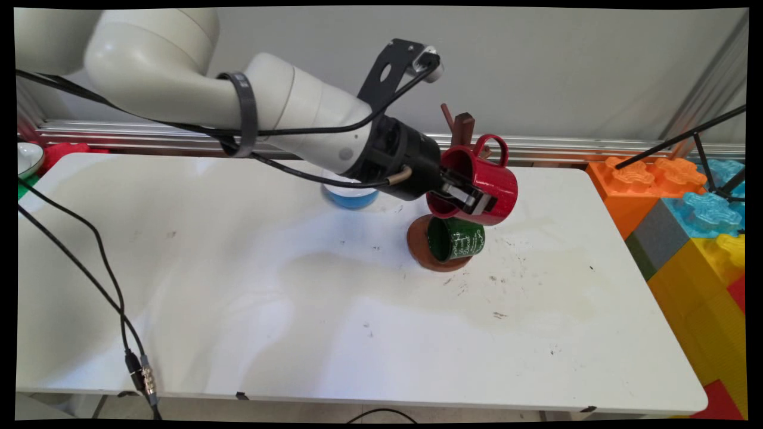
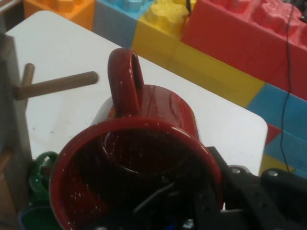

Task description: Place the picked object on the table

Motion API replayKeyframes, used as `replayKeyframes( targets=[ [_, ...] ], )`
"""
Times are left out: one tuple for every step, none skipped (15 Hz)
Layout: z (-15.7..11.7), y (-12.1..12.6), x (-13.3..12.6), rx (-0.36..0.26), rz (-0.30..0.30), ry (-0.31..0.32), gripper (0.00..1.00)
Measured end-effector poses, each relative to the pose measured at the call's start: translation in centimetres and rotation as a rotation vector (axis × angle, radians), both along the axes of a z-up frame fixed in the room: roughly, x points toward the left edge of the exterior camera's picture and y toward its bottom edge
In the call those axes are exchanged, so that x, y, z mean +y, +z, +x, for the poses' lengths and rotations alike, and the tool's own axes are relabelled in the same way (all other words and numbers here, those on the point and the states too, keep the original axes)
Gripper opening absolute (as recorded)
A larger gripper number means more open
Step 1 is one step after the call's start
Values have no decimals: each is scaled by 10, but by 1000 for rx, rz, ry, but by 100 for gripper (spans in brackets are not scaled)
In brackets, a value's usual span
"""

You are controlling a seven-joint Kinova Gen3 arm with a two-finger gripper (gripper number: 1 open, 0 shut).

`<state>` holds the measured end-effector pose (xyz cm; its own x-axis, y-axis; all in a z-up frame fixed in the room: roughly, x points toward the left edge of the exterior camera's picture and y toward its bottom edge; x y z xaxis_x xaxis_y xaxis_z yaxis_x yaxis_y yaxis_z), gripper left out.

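My claw (image 1: 471,199) is shut on the rim of a red mug (image 1: 477,179), one finger inside and one outside. I hold the mug up in the air, tipped on its side, with its handle (image 1: 492,146) pointing up and its open mouth facing back at me.

Right beside the mug, a bit behind it, stands a brown wooden mug tree (image 1: 462,128). In my hand view one of its pegs (image 2: 57,85) sticks out just next to the handle, not touching it. I think a steady, firm hold matters here, because the mug is tipped and could slip or bump the peg.

Just below my claw a green mug (image 1: 458,239) hangs low on the tree, over the tree's round brown base (image 1: 417,244) on the white table (image 1: 298,310).

Behind my claw, a blue and white cup (image 1: 350,195) sits on the table. Far off to the side are big toy blocks (image 1: 685,214) in many colors.
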<state>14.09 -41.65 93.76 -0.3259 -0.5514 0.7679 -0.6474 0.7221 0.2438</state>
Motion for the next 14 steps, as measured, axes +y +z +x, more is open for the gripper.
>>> replayKeyframes(
  targets=[
    [2,3,3,-5,3,-11,0],
    [3,5,4,-11,4,-20,0],
    [5,8,6,-22,5,-34,0],
    [10,12,9,-39,7,-56,0],
    [13,16,11,-52,6,-74,0],
    [18,21,12,-68,5,-95,0],
    [23,26,13,-88,3,-117,0],
    [28,29,13,-108,1,-136,0],
    [34,33,14,-134,-4,-158,0],
    [39,36,14,-160,-7,-177,0],
    [45,40,14,-192,-10,-198,0],
    [52,42,14,-228,-13,-219,0],
    [58,43,13,-263,-15,-238,0],
    [65,44,12,-305,-18,-259,0]
  ],
)
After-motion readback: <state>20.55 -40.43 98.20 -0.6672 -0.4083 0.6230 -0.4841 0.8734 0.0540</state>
